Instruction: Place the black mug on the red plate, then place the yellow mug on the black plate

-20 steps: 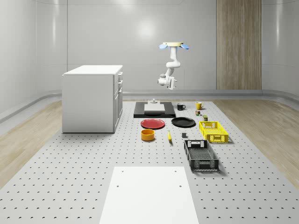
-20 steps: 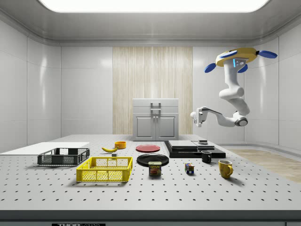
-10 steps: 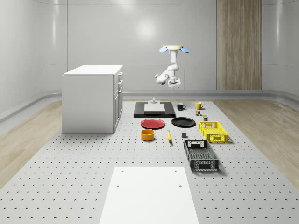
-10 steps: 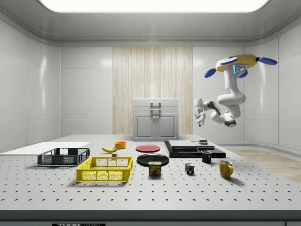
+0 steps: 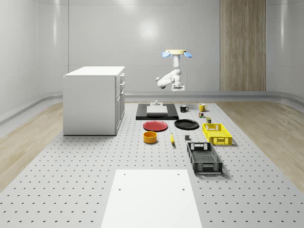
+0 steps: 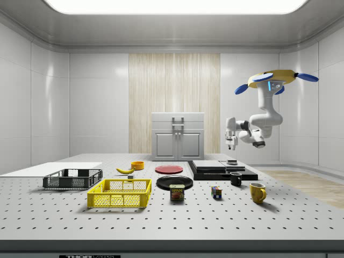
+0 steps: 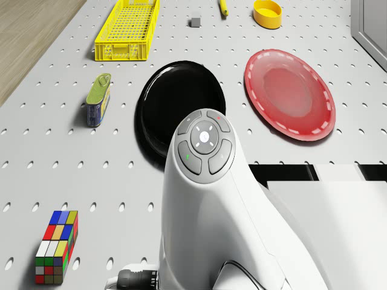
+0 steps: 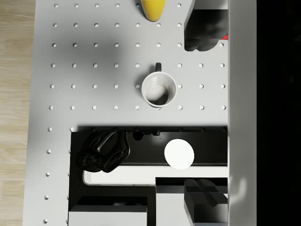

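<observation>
While your drone (image 6: 271,81) hovers over the perforated table's (image 5: 71,161) far end, gripper (image 6: 230,144) hangs above the black mug (image 6: 236,179); finger state: can't tell. Mug sits beside the black slab (image 5: 157,112), w/ yellow mug (image 6: 257,192) near, red plate (image 5: 155,126) apart.

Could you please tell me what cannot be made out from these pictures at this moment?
- Gripper: too small in the side view to tell how its jaws stand.
- Yellow mug: cut off by the wrist view's edge; handle unseen.
- Black plate: near part hidden by the arm in the drone view.
- Can: label too small to read in the whole-scene view.
</observation>
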Available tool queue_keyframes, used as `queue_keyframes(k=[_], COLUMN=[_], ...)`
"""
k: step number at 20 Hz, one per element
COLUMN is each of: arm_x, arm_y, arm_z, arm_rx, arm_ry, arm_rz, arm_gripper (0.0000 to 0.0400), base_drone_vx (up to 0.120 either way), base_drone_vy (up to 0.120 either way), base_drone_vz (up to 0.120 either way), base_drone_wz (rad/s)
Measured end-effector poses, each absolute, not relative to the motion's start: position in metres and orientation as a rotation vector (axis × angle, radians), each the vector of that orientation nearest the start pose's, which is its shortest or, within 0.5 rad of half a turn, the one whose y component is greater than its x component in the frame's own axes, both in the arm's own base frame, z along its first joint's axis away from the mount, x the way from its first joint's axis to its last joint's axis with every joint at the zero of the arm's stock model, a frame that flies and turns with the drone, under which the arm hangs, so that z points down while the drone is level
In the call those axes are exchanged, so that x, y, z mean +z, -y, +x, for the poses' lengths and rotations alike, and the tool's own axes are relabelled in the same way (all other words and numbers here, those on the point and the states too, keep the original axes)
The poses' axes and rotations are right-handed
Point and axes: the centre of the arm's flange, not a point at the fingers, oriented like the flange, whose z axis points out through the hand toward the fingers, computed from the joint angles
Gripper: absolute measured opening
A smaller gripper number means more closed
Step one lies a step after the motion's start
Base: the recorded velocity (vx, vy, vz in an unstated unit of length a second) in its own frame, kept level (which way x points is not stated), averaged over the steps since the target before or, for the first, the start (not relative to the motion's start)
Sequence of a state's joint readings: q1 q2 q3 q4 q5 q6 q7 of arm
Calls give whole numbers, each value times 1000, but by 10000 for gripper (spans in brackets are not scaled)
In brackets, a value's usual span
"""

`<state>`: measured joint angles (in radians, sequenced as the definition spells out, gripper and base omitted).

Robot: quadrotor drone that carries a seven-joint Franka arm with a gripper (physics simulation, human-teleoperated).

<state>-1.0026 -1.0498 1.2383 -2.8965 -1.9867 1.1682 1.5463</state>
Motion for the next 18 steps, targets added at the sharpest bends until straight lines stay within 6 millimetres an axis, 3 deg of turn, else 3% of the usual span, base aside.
queue_keyframes(k=[5,10,12,18], arm_x=[492,492,492,492], arm_y=[-1,0,0,0], arm_z=[306,306,306,306], arm_rx=[784,784,784,784], arm_ry=[9,5,4,3], arm_rz=[15,6,5,2], arm_gripper=[400,400,400,400], base_drone_vx=[0,0,0,0], base_drone_vy=[56,0,120,0], base_drone_vz=[-120,-120,-120,-120], base_drone_wz=[0,0,0,0])
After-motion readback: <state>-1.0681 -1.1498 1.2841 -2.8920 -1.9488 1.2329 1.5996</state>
